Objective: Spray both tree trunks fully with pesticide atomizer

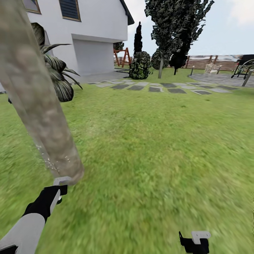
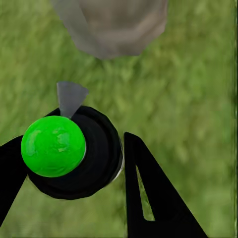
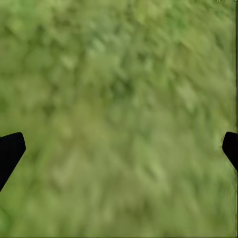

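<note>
A thick, mottled grey-tan tree trunk (image 1: pixel 35 98) slants across the left of the head view, and its base (image 2: pixel 116 25) also shows in the left wrist view. My left gripper (image 1: pixel 56 194) (image 2: pixel 73 145) is shut on the pesticide atomizer (image 2: pixel 79 158), a black body with a bright green ball on top. Its grey nozzle (image 2: pixel 70 96) (image 1: pixel 62 181) points at the trunk's base from close by. Small pale specks dot the lower trunk. My right gripper (image 1: pixel 195 240) (image 3: pixel 119 144) hangs open over bare lawn. The second tree is out of view.
A short palm (image 1: pixel 58 76) stands behind the trunk beside a white house (image 1: pixel 88 31). Grey stepping stones (image 1: pixel 158 87) cross the lawn farther off, with dark cypress-like trees (image 1: pixel 173 31), a slatted fence (image 1: pixel 211 63) and a paved patio (image 1: pixel 222 78) beyond.
</note>
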`<state>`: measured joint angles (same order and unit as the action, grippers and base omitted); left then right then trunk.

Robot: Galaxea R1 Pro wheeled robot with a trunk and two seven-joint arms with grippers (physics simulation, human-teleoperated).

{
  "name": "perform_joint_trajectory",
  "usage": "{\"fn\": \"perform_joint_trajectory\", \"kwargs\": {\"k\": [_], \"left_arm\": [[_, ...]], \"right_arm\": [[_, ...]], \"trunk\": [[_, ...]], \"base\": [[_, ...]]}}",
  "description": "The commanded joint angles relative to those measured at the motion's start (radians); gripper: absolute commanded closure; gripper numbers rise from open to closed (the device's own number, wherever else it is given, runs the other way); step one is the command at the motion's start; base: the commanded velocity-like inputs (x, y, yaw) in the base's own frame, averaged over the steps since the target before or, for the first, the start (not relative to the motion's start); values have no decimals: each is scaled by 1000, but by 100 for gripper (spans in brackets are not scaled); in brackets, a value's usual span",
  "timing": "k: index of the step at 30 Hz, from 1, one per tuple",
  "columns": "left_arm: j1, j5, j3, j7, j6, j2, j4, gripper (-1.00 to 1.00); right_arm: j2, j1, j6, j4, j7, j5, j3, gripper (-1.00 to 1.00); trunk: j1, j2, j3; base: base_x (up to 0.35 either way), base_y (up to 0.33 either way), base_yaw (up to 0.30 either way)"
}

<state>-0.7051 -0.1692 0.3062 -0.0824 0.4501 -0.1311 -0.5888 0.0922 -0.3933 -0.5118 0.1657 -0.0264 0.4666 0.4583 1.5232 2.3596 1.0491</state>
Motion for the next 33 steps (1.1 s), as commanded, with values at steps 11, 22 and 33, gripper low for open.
{"fn": "perform_joint_trajectory", "kwargs": {"k": [11,22,33], "left_arm": [[-1,-12,4,2,5,1,-2,100],[-1,-13,4,0,4,-1,-3,100],[-1,-13,4,0,4,-1,-3,100]], "right_arm": [[-2,-1,-4,-2,-3,11,5,-100],[-2,-1,-4,-2,-3,11,5,-100],[-2,-1,-4,-2,-3,11,5,-100]], "trunk": [[0,0,1],[0,0,1],[0,0,1]], "base": [[156,-245,217],[144,-245,277],[144,-245,253]]}}
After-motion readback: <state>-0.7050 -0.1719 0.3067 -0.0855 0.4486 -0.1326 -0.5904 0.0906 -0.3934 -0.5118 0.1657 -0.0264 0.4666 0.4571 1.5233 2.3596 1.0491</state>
